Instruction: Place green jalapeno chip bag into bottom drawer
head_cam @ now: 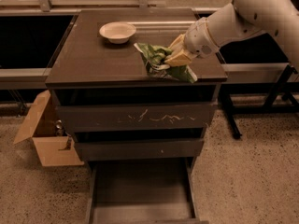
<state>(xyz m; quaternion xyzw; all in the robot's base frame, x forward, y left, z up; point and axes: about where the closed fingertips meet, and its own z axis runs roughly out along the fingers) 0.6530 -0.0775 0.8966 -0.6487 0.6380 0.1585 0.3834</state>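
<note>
The green jalapeno chip bag (159, 62) is shiny green with white edges and hangs crumpled above the right front part of the cabinet top. My gripper (176, 55) comes in from the upper right on a white arm and is shut on the bag's right side. The bottom drawer (140, 190) is pulled out at the foot of the cabinet, showing a flat dark grey floor with thin side walls. The bag is high above the drawer and a little to its right.
A round cream bowl (117, 31) sits at the back of the cabinet top (93, 59). A scratched drawer front (135, 118) and a plain one (140, 148) are closed above the open drawer. An open cardboard box (44, 134) stands on the floor at the left. Dark table frames flank the cabinet.
</note>
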